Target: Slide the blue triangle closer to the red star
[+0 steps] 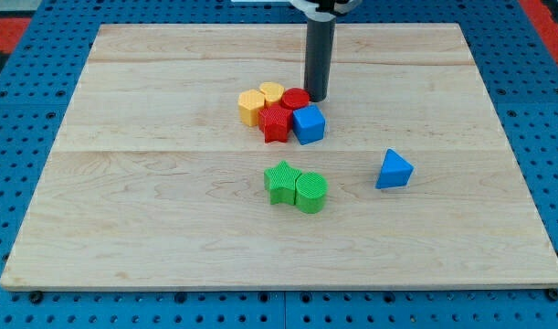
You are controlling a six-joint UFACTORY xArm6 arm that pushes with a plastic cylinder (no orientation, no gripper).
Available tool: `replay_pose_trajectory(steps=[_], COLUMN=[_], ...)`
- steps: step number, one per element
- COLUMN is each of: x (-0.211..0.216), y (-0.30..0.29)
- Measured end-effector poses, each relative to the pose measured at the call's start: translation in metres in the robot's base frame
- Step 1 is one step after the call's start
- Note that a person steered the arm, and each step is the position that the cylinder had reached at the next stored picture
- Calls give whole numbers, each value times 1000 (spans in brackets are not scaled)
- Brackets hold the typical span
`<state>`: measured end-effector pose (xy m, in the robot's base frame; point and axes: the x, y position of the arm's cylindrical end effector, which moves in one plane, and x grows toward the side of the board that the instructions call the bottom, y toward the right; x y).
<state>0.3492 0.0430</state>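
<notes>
The blue triangle (pixel 394 171) lies alone right of the board's middle. The red star (pixel 275 122) sits in a tight cluster above the middle, to the triangle's upper left. My tip (pixel 315 96) stands at the cluster's upper right, next to the red round block (pixel 295 99) and just above the blue cube (pixel 308 123). It is well away from the blue triangle, up and to its left.
The cluster also holds a yellow block (pixel 251 104) and a second yellow block (pixel 271 90). A green star (pixel 280 182) and a green round block (pixel 310 192) touch each other below the cluster. The wooden board (pixel 123 210) lies on a blue pegboard.
</notes>
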Motion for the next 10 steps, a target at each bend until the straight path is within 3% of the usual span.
replay_pose_trajectory(steps=[2, 3, 4, 5, 7, 9, 10], x=[0, 26, 82, 127, 139, 174, 162], y=[16, 86, 121, 124, 66, 74, 46])
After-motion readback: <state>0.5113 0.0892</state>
